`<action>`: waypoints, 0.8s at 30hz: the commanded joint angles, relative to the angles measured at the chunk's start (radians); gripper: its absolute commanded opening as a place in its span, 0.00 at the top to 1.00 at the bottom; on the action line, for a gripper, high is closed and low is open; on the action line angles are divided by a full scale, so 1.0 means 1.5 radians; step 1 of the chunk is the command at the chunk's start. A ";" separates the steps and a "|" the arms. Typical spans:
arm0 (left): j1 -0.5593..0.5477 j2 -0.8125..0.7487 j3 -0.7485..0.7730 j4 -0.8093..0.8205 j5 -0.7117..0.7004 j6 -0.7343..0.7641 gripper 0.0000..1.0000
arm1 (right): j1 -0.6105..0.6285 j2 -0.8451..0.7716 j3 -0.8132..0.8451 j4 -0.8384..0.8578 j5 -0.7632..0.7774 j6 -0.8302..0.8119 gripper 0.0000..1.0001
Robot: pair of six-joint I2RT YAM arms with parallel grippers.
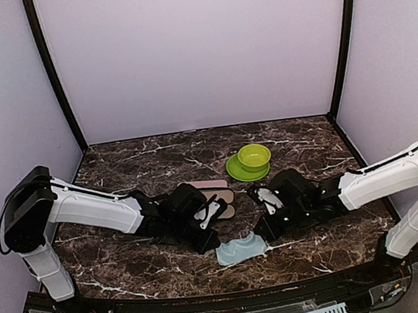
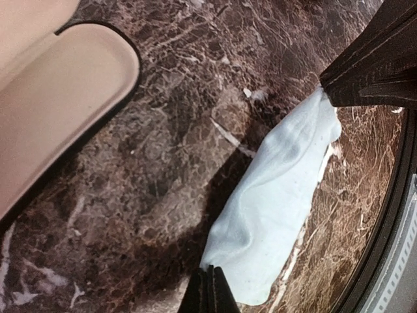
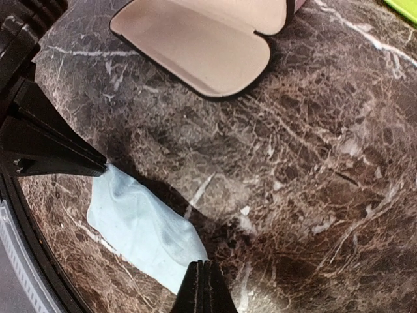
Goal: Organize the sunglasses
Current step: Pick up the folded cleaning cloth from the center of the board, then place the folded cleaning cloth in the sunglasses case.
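Closed on opposite ends of a pale cloth (image 2: pixel 273 202), the left pincer (image 2: pixel 210 288) and right pincer (image 3: pixel 203 285) hold it near the desk's (image 2: pixel 163 130) near edge. Beyond lies an open case (image 3: pixel 195 39). No sunglasses show; such thin frames are probably light and fragile, best gripped at the bridge.

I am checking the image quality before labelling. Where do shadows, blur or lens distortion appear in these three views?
Top external: soft, even light, sharp, with no strong glare. Left wrist: a dark shadow lies beside the blue cloth, the open case looks washed out and soft, and the edge of the table bows from the wide lens. Right wrist: a similar shadow beside the cloth, and the table edge is also curved.
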 commanded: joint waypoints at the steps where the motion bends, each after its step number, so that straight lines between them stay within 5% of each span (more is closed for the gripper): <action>1: 0.025 -0.057 0.004 -0.030 -0.036 0.014 1.00 | -0.013 0.027 0.039 0.011 0.012 -0.016 1.00; 24: 0.152 -0.085 0.045 -0.095 -0.083 0.103 1.00 | -0.048 0.195 0.224 0.037 -0.010 -0.060 1.00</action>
